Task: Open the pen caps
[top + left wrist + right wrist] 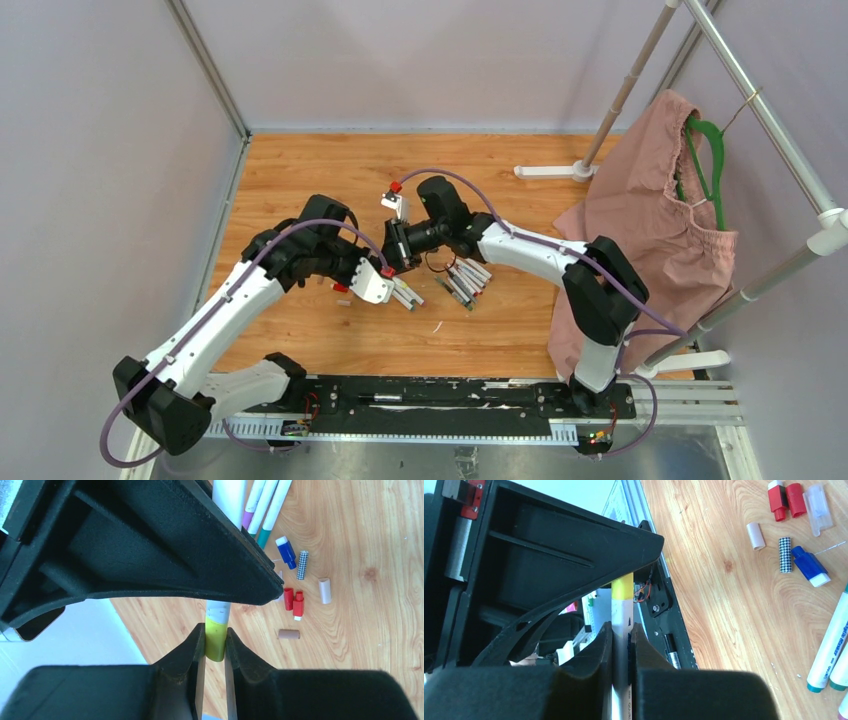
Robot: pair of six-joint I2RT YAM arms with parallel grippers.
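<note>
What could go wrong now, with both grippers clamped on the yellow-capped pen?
1. The left gripper pinches the yellow cap by its end, so it could slip off when pulled.
2. The right gripper holds the white barrel between narrow fingertips; the barrel might slide or twist instead of the cap coming free.
3. Once off, the cap could drop among the loose caps on the table.

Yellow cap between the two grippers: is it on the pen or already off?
On. The yellow cap, pinched by the left gripper, meets the white barrel that the right gripper clamps, no gap.
</note>
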